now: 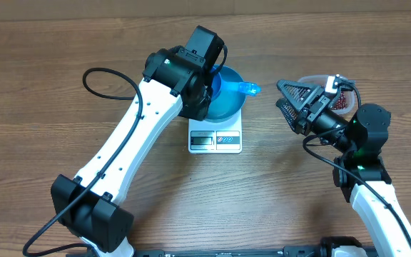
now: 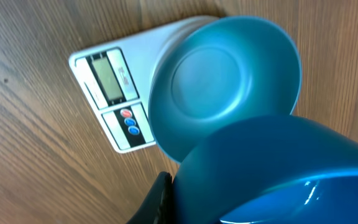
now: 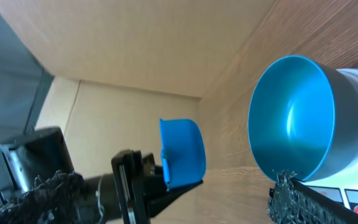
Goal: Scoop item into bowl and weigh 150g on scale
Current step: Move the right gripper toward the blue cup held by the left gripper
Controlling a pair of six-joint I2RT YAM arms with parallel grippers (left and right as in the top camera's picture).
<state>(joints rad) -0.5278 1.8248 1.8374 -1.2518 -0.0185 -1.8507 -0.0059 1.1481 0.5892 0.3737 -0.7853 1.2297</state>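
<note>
The bright blue bowl (image 1: 223,103) stands on the white scale (image 1: 216,137); in the left wrist view the bowl (image 2: 229,81) holds no beans. My left gripper (image 3: 166,183) is shut on the cup of a small blue scoop (image 1: 245,88), which hangs over the bowl's right rim. No beans show in the scoop (image 2: 291,174). Dark red-brown beans (image 1: 344,102) lie in a clear tub at the right, partly hidden by my right gripper (image 1: 282,96). That gripper is open and holds nothing, between the tub and the scale.
The scale's display and buttons (image 2: 118,99) face the table's near edge. The left arm (image 1: 130,135) crosses the table diagonally from bottom left to the bowl. A cardboard wall (image 3: 135,43) stands behind the table.
</note>
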